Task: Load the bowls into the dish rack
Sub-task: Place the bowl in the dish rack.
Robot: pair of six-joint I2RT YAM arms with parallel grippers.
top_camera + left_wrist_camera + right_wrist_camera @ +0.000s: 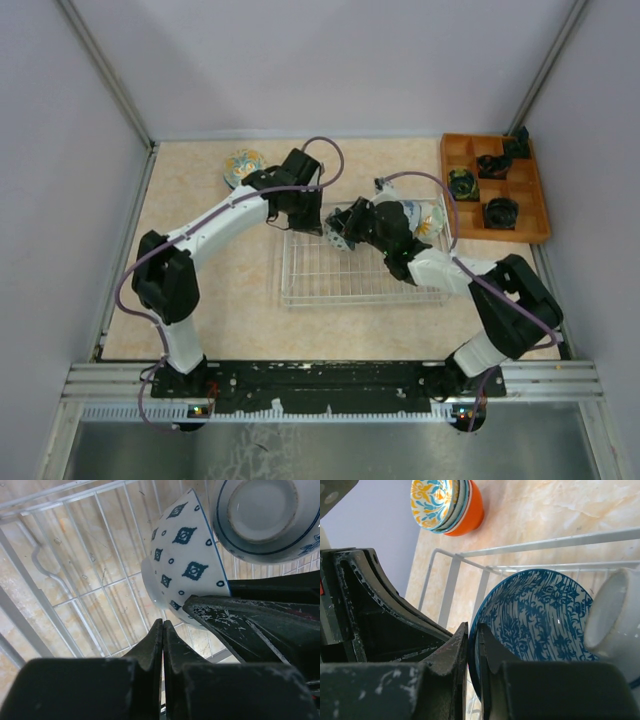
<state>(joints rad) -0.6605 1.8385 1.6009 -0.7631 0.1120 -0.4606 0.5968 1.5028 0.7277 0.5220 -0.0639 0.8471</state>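
Marbled tabletop (pixel 235 290); left fingers (pixel 151 647) closed empty, right fingers (pixel 456 652) pinching glazed blue-patterned bowl (pixel 535 615).

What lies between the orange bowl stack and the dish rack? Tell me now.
Nothing but bare tabletop: the right wrist view shows the orange bowl stack and the dish rack rim apart, with plain marble-look surface between them.

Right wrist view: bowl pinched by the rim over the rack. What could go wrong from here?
1. The right tool grips the blue bowl only at its rim, with the bowl on edge; it may slip, or topple when released.
2. A white bowl sits close beside it; a swing or fall could knock the two together.
3. The left tool, shut and empty, hangs close to the right tool over the rack; the arms could collide.
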